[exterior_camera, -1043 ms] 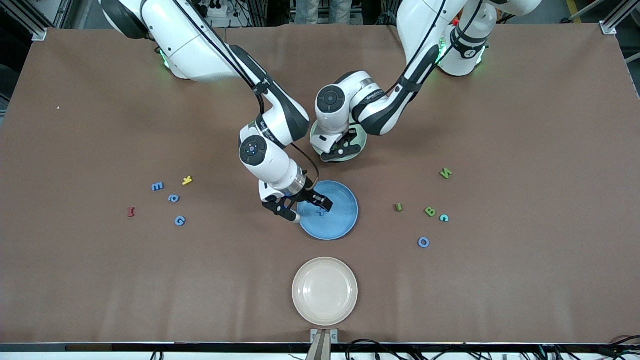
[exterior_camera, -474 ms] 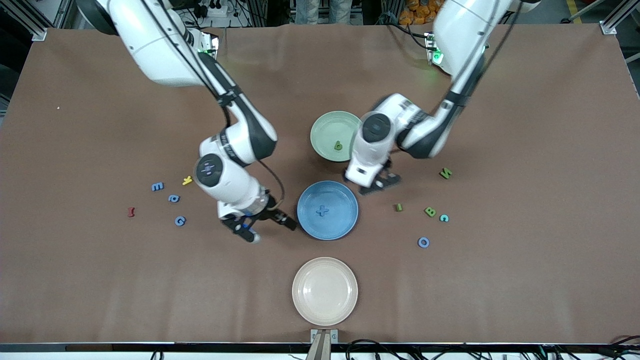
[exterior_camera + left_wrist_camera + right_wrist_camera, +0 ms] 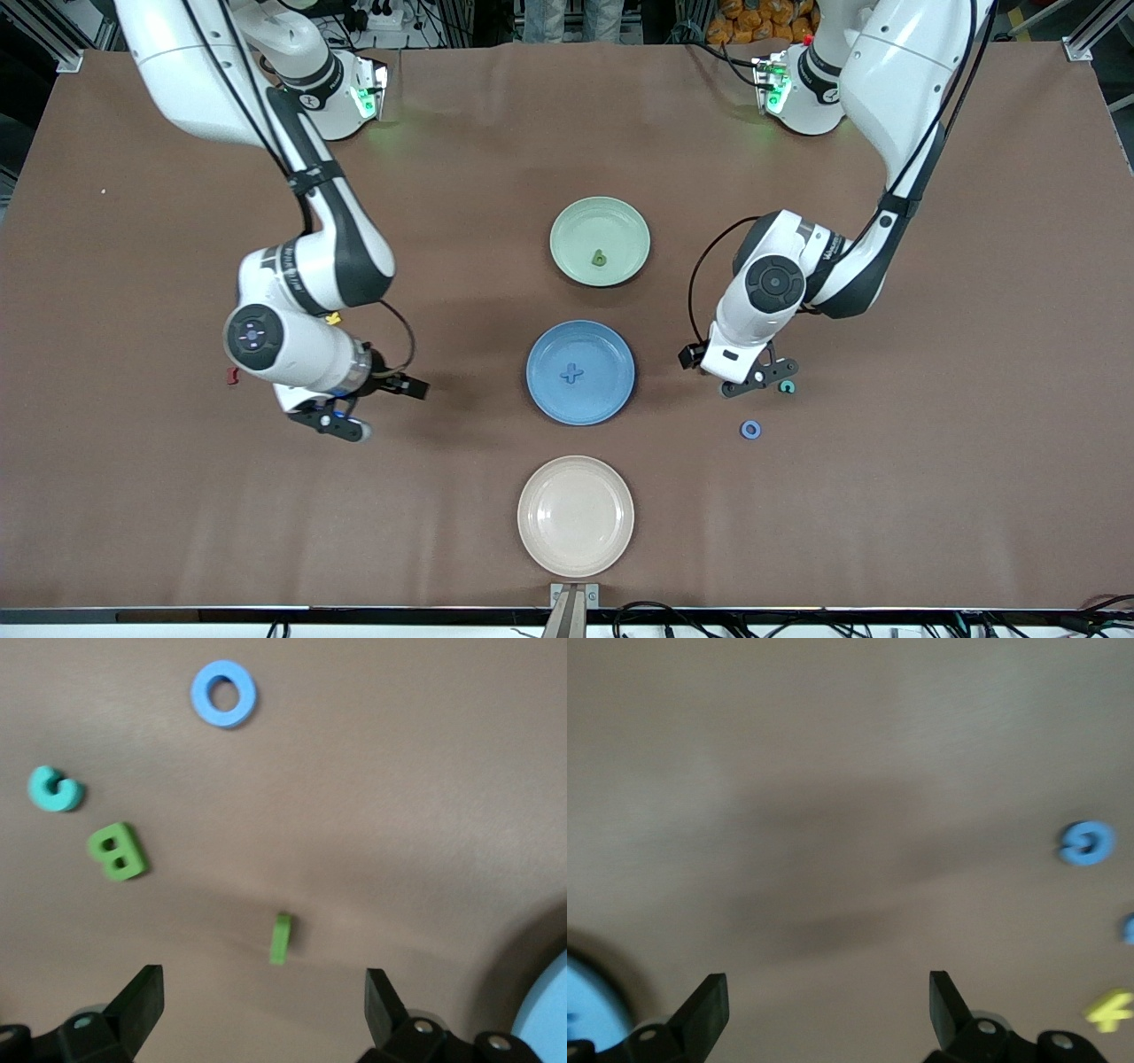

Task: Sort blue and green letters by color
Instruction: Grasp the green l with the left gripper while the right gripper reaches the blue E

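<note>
Both grippers hang empty with fingers spread: the left gripper (image 3: 751,379) over the green I (image 3: 281,938), whose long axis runs between its fingers; the right gripper (image 3: 368,409) toward the right arm's end from the blue plate (image 3: 611,394). A blue plus (image 3: 571,374) lies in that plate, a green letter (image 3: 600,258) in the green plate (image 3: 633,226), and a blue O (image 3: 750,430) lies toward the left arm's end.

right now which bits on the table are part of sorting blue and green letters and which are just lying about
Part of the job:
- blue O
- green B
- green I
- blue plate holding a blue cross-shaped piece
- green plate holding a green letter

Lying about:
- yellow letter
- teal C
- cream plate
</note>
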`<state>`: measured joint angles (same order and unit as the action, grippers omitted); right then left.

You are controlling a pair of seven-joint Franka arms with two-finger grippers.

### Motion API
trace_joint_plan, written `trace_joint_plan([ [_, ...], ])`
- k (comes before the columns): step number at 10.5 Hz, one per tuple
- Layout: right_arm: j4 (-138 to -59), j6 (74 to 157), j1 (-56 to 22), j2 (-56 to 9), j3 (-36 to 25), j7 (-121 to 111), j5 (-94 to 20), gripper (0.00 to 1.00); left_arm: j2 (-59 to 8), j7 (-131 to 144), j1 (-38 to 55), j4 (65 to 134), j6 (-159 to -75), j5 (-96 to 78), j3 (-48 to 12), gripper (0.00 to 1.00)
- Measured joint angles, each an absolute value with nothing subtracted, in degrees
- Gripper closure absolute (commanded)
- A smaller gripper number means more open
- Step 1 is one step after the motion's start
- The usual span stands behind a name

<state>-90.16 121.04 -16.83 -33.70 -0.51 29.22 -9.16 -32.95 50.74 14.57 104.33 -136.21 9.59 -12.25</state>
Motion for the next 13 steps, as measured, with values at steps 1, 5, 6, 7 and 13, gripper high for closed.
trace_joint_plan([
  [1,-92.25,120.87,-15.74,-32.43,-1.51,26.59,-7.94,0.00,-34.35,50.74,14.58,104.31,-139.39,9.59,-12.25,0.00],
  [5,-101.20,120.46,-9.69,-25.67,-5.22,23.53,-7.37,0.00,-37.81,49.50,14.04,103.54,-142.36,12.29,-12.25,0.00],
  [6,-103.14,120.49,-8.75,-23.97,-6.46,23.53,-7.37,0.00,-37.94,48.76,14.02,103.52,-142.36,12.30,-12.26,0.00],
  [7,-104.71,120.52,-8.29,-22.56,-7.79,24.37,-7.36,0.00,-37.95,48.53,14.02,103.50,-142.36,12.30,-12.28,0.00],
  [13,-116.97,134.82,-6.80,-19.75,-10.66,40.55,-7.35,0.00,-39.17,48.51,14.16,103.55,-142.36,12.30,-12.59,0.00],
])
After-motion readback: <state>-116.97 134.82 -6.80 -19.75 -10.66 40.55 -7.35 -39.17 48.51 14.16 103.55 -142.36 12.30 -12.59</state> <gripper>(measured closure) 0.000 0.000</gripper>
